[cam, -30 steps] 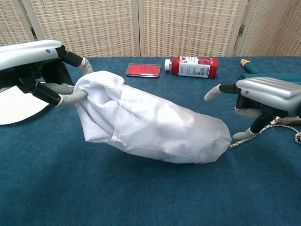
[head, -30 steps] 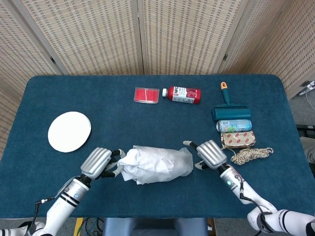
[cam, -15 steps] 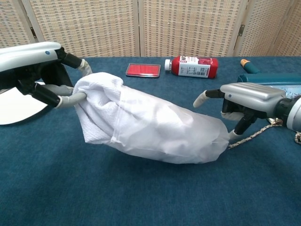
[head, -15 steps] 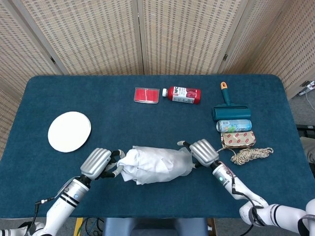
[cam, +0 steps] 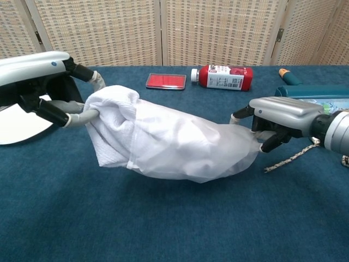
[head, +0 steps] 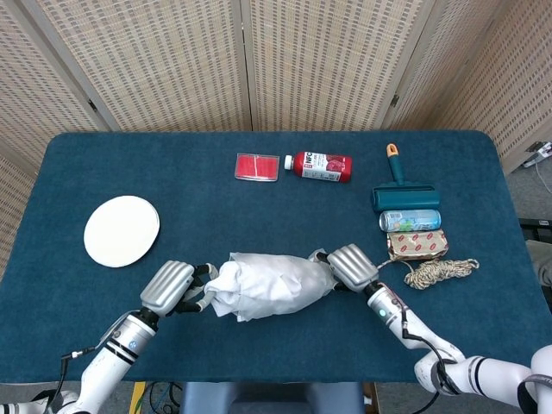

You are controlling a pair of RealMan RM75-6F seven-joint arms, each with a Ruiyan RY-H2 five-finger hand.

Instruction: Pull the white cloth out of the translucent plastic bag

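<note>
Cloth (cam: 112,128) partly inside bag (cam: 191,150), left hand (head: 170,287) at its mouth, right hand (head: 352,266) seemingly gripping the far end

cloth (cam: 112,125): soft white weave, matt in my grip
bag (cam: 196,150): thin frosted plastic, faint sheen
table (cam: 163,224): blue matt fabric

The red bottle (cam: 224,77)'s label print is unreadable.
</note>
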